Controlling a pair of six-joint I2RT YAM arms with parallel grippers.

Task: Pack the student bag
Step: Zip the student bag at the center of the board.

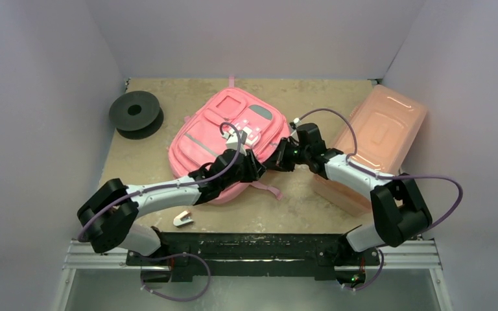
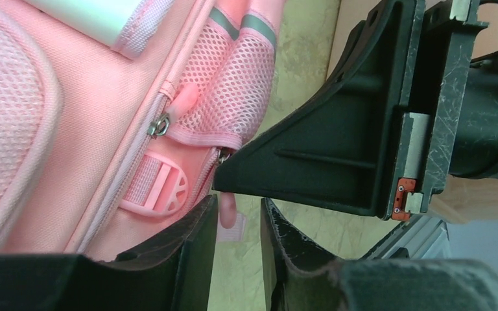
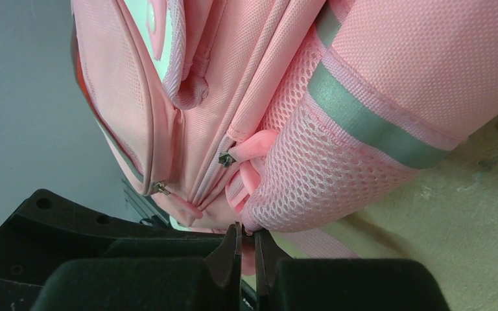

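Observation:
The student bag (image 1: 224, 139), a pink backpack with a grey stripe, lies flat in the middle of the table. Both grippers meet at its lower right side by the mesh pocket (image 3: 311, 175). My right gripper (image 3: 247, 238) is shut on a pink zipper pull tab (image 3: 247, 254) at the pocket's edge. In the left wrist view the tip of that tab (image 2: 227, 210) hangs below the right gripper's black finger (image 2: 311, 155). My left gripper (image 2: 240, 208) stands narrowly open around it. The tab is near one jaw, with a gap to the other.
A rigid salmon-pink box (image 1: 379, 139) leans at the right wall, behind my right arm. A black spool (image 1: 136, 113) sits at the back left. A small white object (image 1: 183, 219) lies near the front edge by my left arm. A pink strap (image 1: 269, 190) trails from the bag.

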